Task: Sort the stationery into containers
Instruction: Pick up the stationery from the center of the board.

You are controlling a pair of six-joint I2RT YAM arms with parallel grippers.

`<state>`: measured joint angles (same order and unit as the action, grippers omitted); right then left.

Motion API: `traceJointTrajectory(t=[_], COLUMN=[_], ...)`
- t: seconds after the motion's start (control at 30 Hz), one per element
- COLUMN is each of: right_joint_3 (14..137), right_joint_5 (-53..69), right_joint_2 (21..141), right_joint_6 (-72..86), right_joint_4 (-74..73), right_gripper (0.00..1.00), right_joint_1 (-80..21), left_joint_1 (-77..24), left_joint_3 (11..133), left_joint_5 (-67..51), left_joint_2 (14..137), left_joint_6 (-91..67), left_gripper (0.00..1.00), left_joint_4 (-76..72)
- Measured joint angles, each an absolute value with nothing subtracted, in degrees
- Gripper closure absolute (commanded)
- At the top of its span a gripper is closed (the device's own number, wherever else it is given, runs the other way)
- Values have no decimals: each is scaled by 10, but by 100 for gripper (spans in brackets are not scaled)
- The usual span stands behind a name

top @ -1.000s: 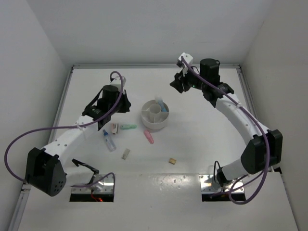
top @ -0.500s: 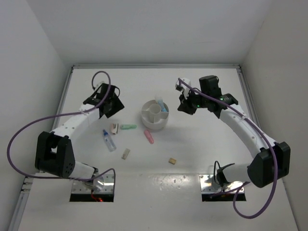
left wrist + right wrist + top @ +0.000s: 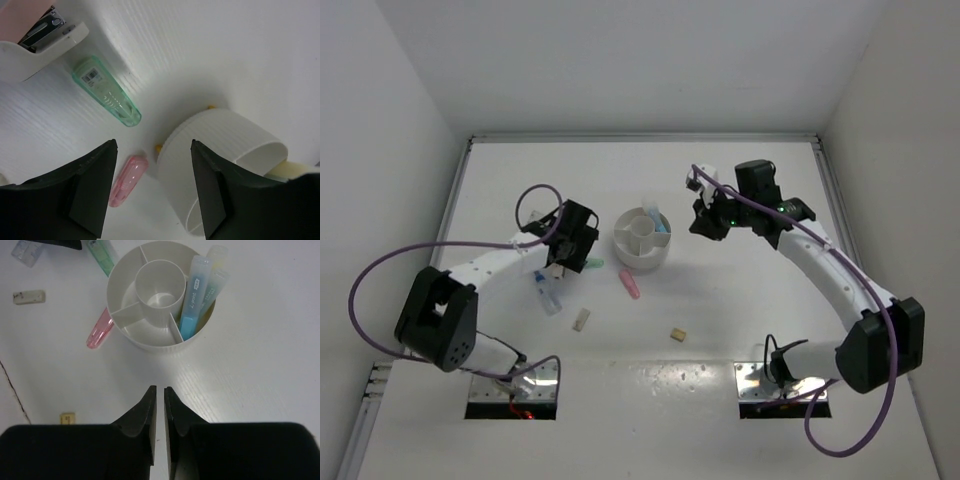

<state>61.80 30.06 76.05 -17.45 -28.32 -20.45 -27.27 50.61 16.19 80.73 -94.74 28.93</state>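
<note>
The white divided bowl (image 3: 628,252) stands mid-table, with blue (image 3: 192,295) and yellow (image 3: 216,254) markers leaning in one compartment. My left gripper (image 3: 582,250) hovers open just left of it, holding nothing. Below its jaws (image 3: 152,190) lie a pink marker (image 3: 128,180) against the bowl's wall (image 3: 215,135) and a green marker (image 3: 106,91). A blue-capped tube (image 3: 548,292) and two tan eraser blocks (image 3: 581,320) (image 3: 677,334) lie nearer the front. My right gripper (image 3: 703,222) hangs right of the bowl. Its fingers (image 3: 160,390) are nearly together, with nothing between them.
A small pink-and-white stapler (image 3: 40,42) lies beside the green marker, left of the bowl. White walls close in the table at the left, back and right. Both arm bases sit at the near edge.
My left arm swung from the back left in toward the bowl and its jaws opened. My right arm came down beside the bowl and its jaws closed.
</note>
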Motion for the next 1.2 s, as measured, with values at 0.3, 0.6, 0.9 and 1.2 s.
traceJointTrajectory(t=[0.3,0.6,0.9,1.2], right_joint_3=[599,597,587,583], right_joint_5=[301,308,316,318], right_joint_2=[725,722,690,673], right_joint_6=[-167,-163,-161,-156], right_joint_4=[-269,-262,-259,-258], right_gripper=[89,89,87,87], right_joint_1=[-204,-204,-200,-199], left_joint_1=[-274,-256,-239,-224], left_joint_3=[514,560,623,616], left_joint_5=[172,168,170,172], left_joint_2=[871,918,1000,1015], left_joint_6=[-1044,-1079,-1080,-1085], left_gripper=[35,35,36,40], left_joint_4=[311,388,422,437])
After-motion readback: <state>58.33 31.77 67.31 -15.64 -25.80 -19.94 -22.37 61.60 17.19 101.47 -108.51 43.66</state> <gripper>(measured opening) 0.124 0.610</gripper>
